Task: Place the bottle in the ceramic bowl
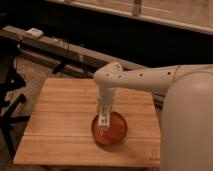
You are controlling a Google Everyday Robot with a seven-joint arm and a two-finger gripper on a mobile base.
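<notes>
The orange-red ceramic bowl point(115, 134) sits on the wooden table point(57, 125), right of its middle and toward the front. My gripper point(104, 115) points straight down over the bowl's left part. It is opening around the small white bottle point(103, 121), which is upright with its lower end inside the bowl's rim. I cannot tell whether the bottle touches the bowl's bottom. My white arm point(135, 79) reaches in from the right.
My large white body point(187, 125) fills the right side and covers the table's right edge. A dark rail point(55, 47) runs behind the table. A black stand point(12, 100) is on the floor at the left.
</notes>
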